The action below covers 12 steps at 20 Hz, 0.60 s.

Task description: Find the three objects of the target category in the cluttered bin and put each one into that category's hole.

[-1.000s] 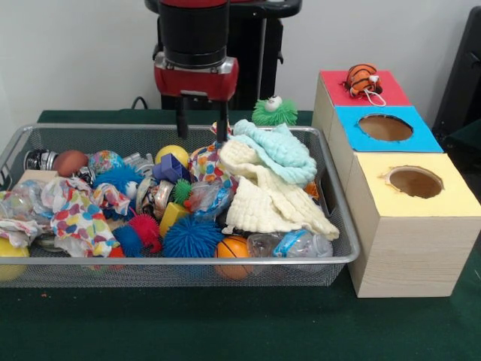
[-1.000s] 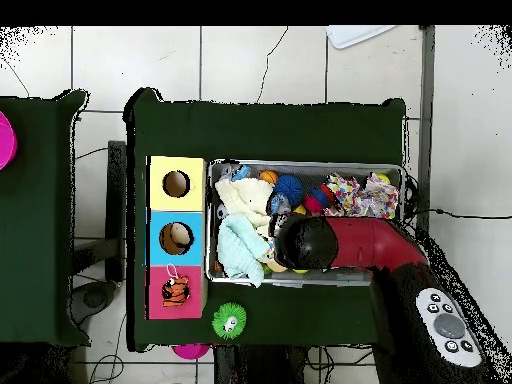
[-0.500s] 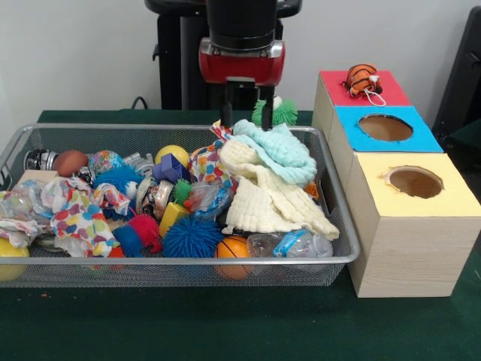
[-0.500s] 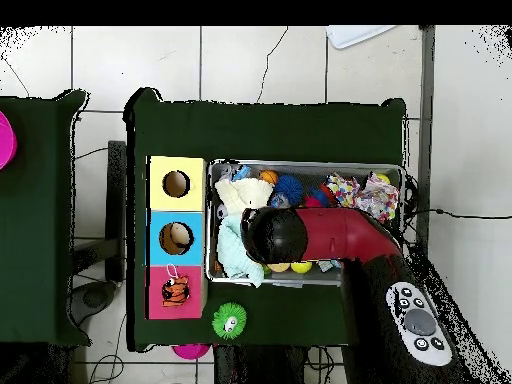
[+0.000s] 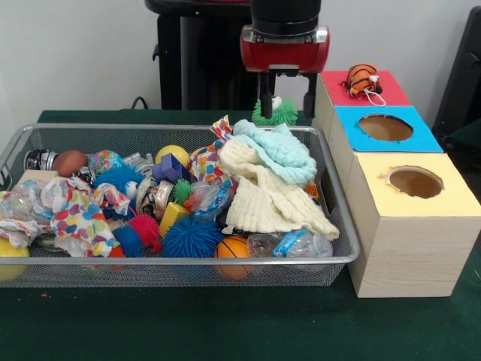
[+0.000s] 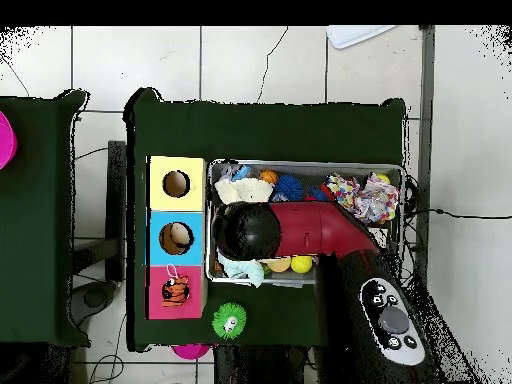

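The basket [image 5: 90,135] is fine silvery wire mesh with a smooth metal rim, on a matt green cloth-covered surface [image 5: 188,323]. The boxes [image 5: 409,256] at the right show pale wood grain on their sides under matt coloured tops. Inside the basket lie nubbly cream and pale blue cloths [image 5: 274,184], rubbery spiky balls [image 5: 192,237] and crinkled clear plastic [image 5: 289,244].

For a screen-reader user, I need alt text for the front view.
A red and black gripper hangs open and empty above the far right corner of a wire mesh bin heaped with spiky balls, toys and cloths. Right of the bin stand three boxes topped red, blue and yellow; a toy tiger sits on the red one.
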Motion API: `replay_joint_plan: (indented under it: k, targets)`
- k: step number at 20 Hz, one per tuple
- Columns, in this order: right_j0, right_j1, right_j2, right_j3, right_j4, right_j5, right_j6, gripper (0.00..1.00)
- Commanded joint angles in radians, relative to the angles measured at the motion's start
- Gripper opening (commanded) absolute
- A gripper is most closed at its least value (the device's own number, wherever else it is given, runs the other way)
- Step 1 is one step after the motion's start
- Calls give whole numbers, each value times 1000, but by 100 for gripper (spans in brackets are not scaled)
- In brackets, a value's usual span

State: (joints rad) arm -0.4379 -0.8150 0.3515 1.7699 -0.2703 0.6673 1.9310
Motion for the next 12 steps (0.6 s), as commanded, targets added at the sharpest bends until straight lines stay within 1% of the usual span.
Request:
replay_joint_plan:
  k: [1, 4, 7, 10, 12]
  targets:
    - [45, 58, -15, -23, -10, 43, 64, 100]
    - [71, 75, -46, -31, -65, 13, 53, 100]
    - [94, 96, -70, -45, -103, -13, 50, 100]
    - [116, 128, -97, -65, -144, -49, 60, 100]
    - [125, 151, -107, -91, -175, -51, 47, 100]
